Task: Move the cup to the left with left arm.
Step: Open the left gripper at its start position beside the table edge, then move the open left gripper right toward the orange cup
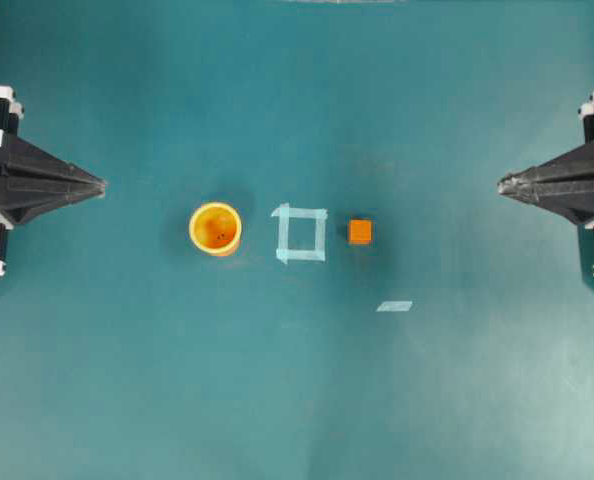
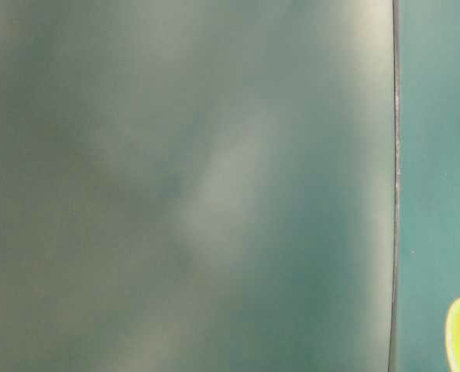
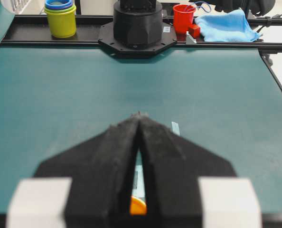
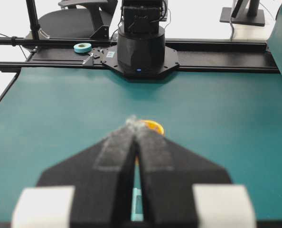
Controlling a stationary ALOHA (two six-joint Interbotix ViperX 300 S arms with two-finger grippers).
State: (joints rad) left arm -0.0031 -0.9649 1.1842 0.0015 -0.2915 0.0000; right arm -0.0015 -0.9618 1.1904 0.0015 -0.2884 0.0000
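Though upright, mouth skyward, the cup (image 1: pixel 215 229) well apart from closed left pincer (image 1: pixel 101 185).

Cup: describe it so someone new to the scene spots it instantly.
On the teal table, find the pale tape square near the middle. The cup stands just left of it, upright and apart. It is round, yellow-orange, open-topped, unlike the smaller orange cube right of the square.

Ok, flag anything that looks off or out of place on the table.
Nothing spilled or damaged. The cup stands upright, left of the tape square, with the cube to its right. One loose tape strip lies askew. The table-level view is a useless blur.
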